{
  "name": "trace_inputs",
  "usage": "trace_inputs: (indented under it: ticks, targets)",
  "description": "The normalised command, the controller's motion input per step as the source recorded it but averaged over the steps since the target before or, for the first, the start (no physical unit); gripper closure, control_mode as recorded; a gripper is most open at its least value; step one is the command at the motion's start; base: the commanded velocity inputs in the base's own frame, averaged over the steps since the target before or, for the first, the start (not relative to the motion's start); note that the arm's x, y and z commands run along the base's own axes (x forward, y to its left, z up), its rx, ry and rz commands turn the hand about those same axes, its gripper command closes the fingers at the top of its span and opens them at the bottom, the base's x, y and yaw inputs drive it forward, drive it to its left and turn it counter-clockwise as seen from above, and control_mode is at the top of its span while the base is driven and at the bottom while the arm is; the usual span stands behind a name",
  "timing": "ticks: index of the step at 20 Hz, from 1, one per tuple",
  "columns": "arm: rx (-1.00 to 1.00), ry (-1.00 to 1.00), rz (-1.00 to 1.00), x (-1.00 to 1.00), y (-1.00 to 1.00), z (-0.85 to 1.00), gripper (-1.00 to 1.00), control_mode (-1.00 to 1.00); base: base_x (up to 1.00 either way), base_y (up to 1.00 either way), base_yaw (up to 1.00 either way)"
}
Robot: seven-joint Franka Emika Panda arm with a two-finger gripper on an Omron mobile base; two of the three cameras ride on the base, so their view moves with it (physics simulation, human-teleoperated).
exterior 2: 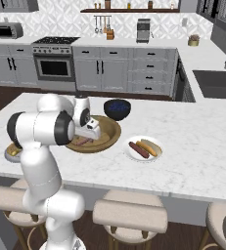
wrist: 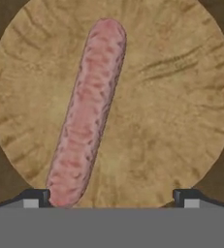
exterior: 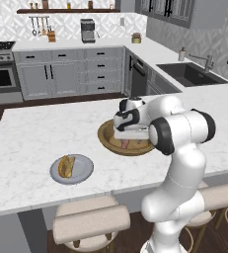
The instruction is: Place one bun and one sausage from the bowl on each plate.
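Observation:
My gripper point(wrist: 112, 198) hangs open just above the wooden bowl point(wrist: 181, 72), pointing straight down into it. One pink sausage point(wrist: 87, 116) lies on the bowl's floor, its near end by my left fingertip point(wrist: 36, 196). In the base views the hand point(exterior: 129, 129) covers much of the bowl point(exterior: 105, 138), with the sausage point(exterior 2: 83, 142) peeking out below it. The grey plate point(exterior: 83, 174) sits at the island's front left and carries a bun point(exterior: 66, 166). To the right of the bowl point(exterior 2: 112, 128), the white plate point(exterior 2: 144, 157) holds a sausage point(exterior 2: 138, 149) and a bun point(exterior 2: 149, 146).
A dark blue bowl point(exterior 2: 117, 108) stands just behind the wooden bowl. Padded stools point(exterior: 91, 222) line the island's near edge. A sink point(exterior: 189, 74) sits in the far counter to the right.

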Motion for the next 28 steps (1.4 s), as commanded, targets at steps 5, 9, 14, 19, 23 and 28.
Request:
trace_inputs:
  ticks: [5, 9, 14, 19, 23, 28]
  targets:
    - [0.0, -0.08, 0.0, 0.23, 0.0, -0.08, -1.0, -1.0, 0.0, 0.0, 0.0]
    - [0.0, -0.1, 0.0, 0.22, 0.0, -0.16, -1.0, -1.0, 0.0, 0.0, 0.0]
    - [0.0, -0.03, 0.0, 0.25, 0.01, -0.22, -1.0, -1.0, 0.0, 0.0, 0.0]
    - [-0.01, 0.0, 0.01, 0.27, 0.03, -0.22, -1.0, -1.0, 0.0, 0.0, 0.0]
    - [-0.02, 0.0, 0.05, 0.14, 0.04, -0.2, -1.0, -1.0, 0.0, 0.0, 0.0]
    - [0.0, 0.0, 0.04, 0.01, 0.01, -0.21, 1.0, -1.0, 0.0, 0.0, 0.0]
